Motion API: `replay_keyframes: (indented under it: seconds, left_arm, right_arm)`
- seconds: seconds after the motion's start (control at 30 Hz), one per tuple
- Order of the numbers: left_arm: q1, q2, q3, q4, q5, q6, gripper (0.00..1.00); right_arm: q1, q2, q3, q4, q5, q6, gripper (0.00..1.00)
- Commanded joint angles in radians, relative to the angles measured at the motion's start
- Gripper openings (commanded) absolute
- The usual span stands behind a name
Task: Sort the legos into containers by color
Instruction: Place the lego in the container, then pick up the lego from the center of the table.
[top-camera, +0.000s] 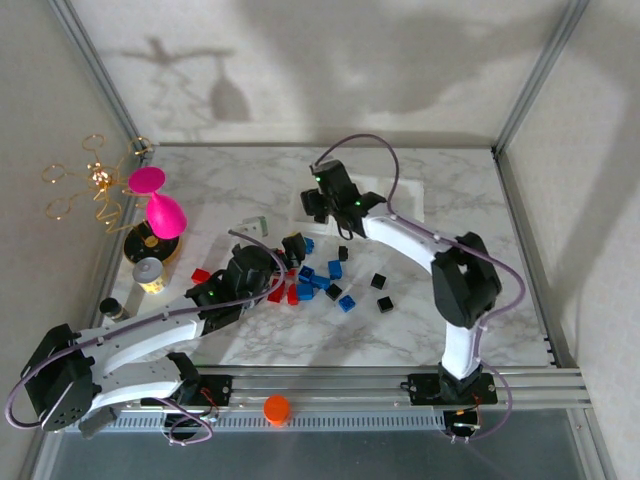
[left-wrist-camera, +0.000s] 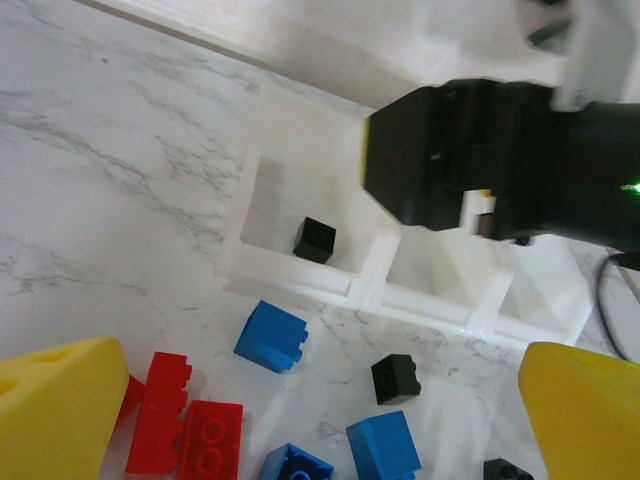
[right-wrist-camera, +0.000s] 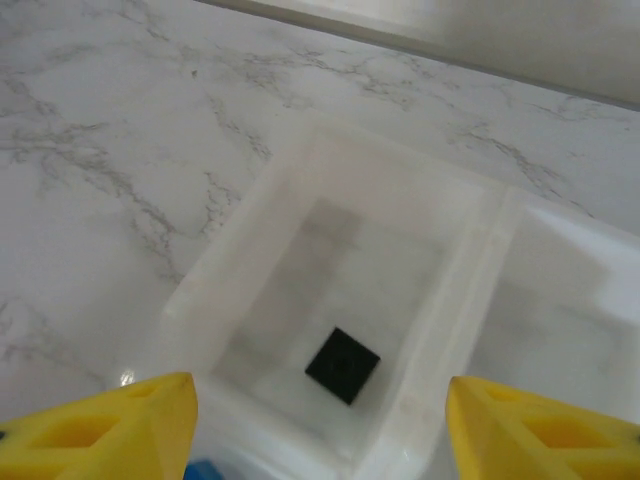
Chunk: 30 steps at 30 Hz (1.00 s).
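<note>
I have the right gripper (right-wrist-camera: 320, 430) hanging over the end tray (right-wrist-camera: 225, 270) of the row, toward the far side of the worktop (top-camera: 430, 330). Its jaws are spread apart and hold nothing. One black brick (right-wrist-camera: 342, 365) lies flat on that tray's floor. My left gripper (left-wrist-camera: 320, 405) hovers over the loose bricks (left-wrist-camera: 190, 430) mid-worktop, red, blue and black. Its jaws are wide apart and empty.

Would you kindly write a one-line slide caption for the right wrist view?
Right gripper, open, over a tray holding a single black lego on the marble table.
</note>
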Motion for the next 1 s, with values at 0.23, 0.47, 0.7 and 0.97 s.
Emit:
replay_keyframes:
  seconds: [0.23, 0.47, 0.7, 0.97]
  left_arm:
    - [-0.075, -0.009, -0.038, 0.019, 0.049, -0.026, 1.00]
    - [-0.135, -0.001, -0.055, 0.012, 0.003, -0.058, 1.00]
    - [-0.165, 0.028, -0.063, 0.033, -0.032, -0.087, 1.00]
    - [-0.178, 0.055, -0.049, 0.035, -0.083, -0.095, 1.00]
  right_arm:
    - [0.004, -0.203, -0.280, -0.104, -0.048, 0.191, 0.73]
    - [0.004, -0.233, -0.450, -0.029, -0.094, 0.289, 0.70]
    - [0.003, -0.151, -0.442, 0.014, -0.060, 0.309, 0.65]
    - [0.003, -0.050, -0.370, 0.038, -0.018, 0.317, 0.55]
